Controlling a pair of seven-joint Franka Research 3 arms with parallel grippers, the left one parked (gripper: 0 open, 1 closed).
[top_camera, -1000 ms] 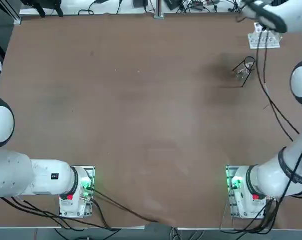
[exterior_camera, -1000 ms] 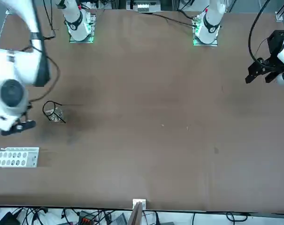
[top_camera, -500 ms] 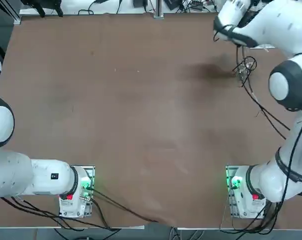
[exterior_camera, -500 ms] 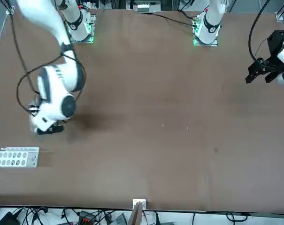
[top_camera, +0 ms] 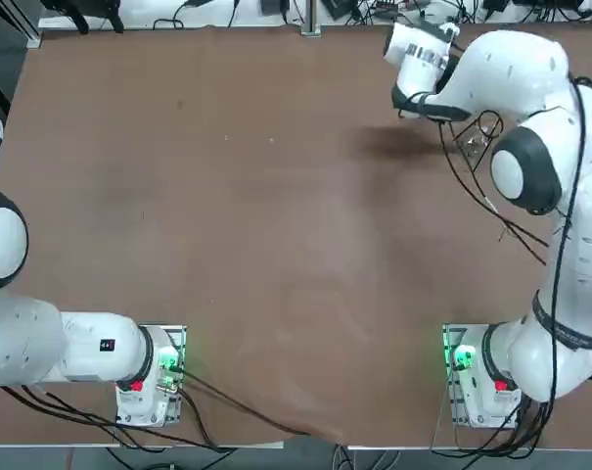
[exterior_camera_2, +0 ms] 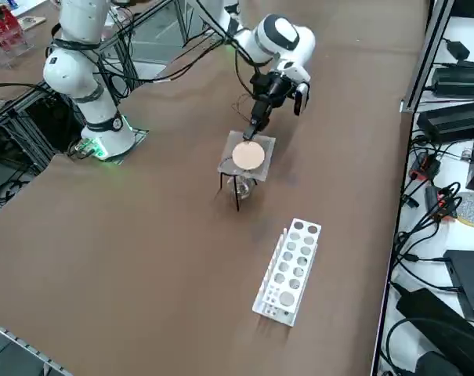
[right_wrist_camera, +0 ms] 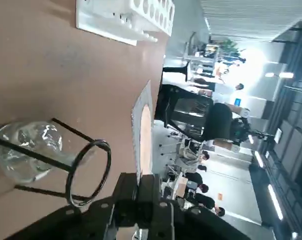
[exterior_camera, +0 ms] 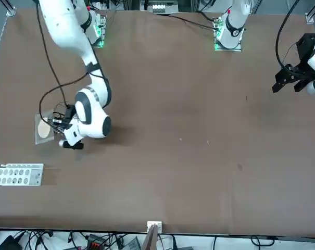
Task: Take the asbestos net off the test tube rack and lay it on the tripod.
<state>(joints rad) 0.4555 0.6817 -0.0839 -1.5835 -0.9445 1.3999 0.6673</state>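
Now that I have swung the asbestos net away from the test tube rack, my right gripper holds it by one edge, jaws clenched, just above the tripod; lowering and releasing remain.

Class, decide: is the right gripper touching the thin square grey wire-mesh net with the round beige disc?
Touching. The right wrist view shows the right gripper shut on the edge of the grey mesh net.
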